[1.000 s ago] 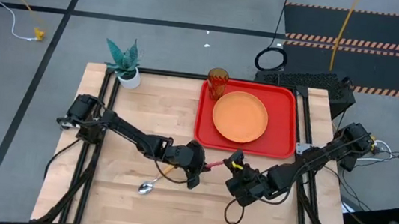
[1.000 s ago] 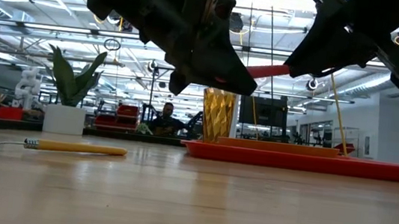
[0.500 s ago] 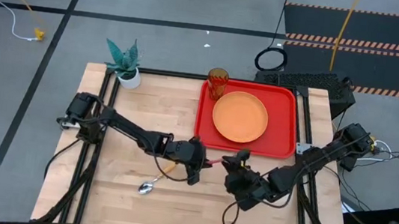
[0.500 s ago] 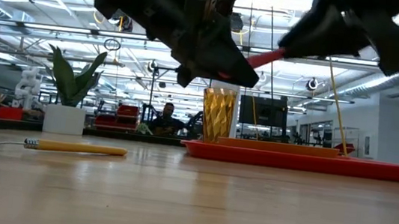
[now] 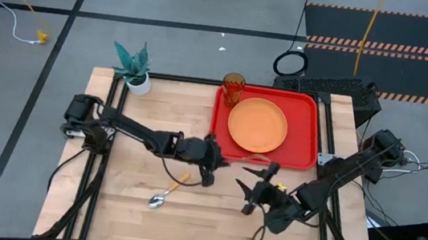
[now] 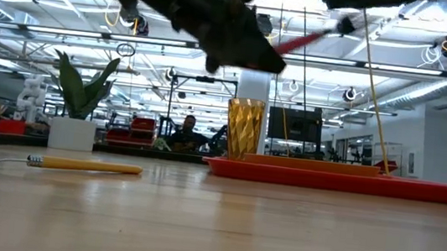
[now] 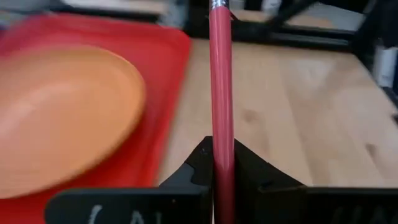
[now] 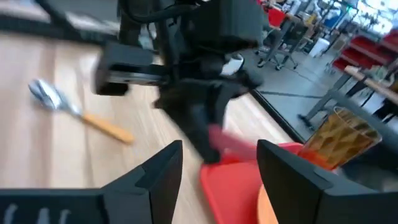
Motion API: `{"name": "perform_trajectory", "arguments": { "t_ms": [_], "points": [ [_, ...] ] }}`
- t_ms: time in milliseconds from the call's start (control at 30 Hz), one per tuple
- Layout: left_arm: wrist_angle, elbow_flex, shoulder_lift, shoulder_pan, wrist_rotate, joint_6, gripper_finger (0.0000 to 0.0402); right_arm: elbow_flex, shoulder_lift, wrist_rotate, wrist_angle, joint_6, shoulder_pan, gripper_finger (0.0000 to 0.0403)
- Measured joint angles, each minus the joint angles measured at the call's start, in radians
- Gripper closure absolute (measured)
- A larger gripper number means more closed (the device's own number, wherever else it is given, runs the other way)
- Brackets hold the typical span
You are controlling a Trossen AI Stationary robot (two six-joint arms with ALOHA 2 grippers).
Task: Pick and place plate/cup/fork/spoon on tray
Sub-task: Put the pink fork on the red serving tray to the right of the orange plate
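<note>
Aloft, the left pincer [image 7: 221, 174] clamps the fork [image 7: 220, 93] by its slim red-pink handle; right pincer [image 5: 253, 191] half open.

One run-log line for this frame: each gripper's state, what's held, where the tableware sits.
left gripper: shut on fork | right gripper: open, empty | plate, cup: on tray | spoon: on table

fork [image 7: 221, 93]: tines cut off | plate [image 7: 59, 118]: blurred, cut by edge
</note>
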Motion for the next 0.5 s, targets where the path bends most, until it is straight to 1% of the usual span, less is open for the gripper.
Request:
{"name": "perform_trajectory", "arguments": {
  "t_ms": [100,167,200,300,367,433,500],
  "points": [
    [0.049,0.002,-0.054,0.018,-0.074,0.057,0.0377,0.000,-0.040,0.034,0.048,0.037,0.005,0.0202],
    [0.035,0.000,-0.098,0.020,-0.137,0.106,0.0376,0.000,-0.059,0.060,0.080,0.032,0.009,0.0202],
    [0.056,-0.001,-0.108,0.020,-0.174,0.135,0.0375,0.000,-0.067,0.081,0.095,0.014,0.009,0.0202],
    [0.080,0.000,-0.143,0.012,-0.313,0.228,0.0375,0.000,-0.074,0.190,0.112,-0.035,0.002,0.0203],
    [0.130,0.000,-0.145,0.009,-0.389,0.279,0.0374,-0.001,-0.072,0.245,0.128,-0.068,-0.021,0.0207],
    [0.146,0.000,-0.142,0.010,-0.443,0.328,0.0374,-0.002,-0.072,0.251,0.168,-0.111,-0.057,0.0211],
    [0.179,0.000,-0.131,0.008,-0.479,0.360,0.0373,-0.001,-0.073,0.213,0.208,-0.154,-0.093,0.0216]
  ]
}}
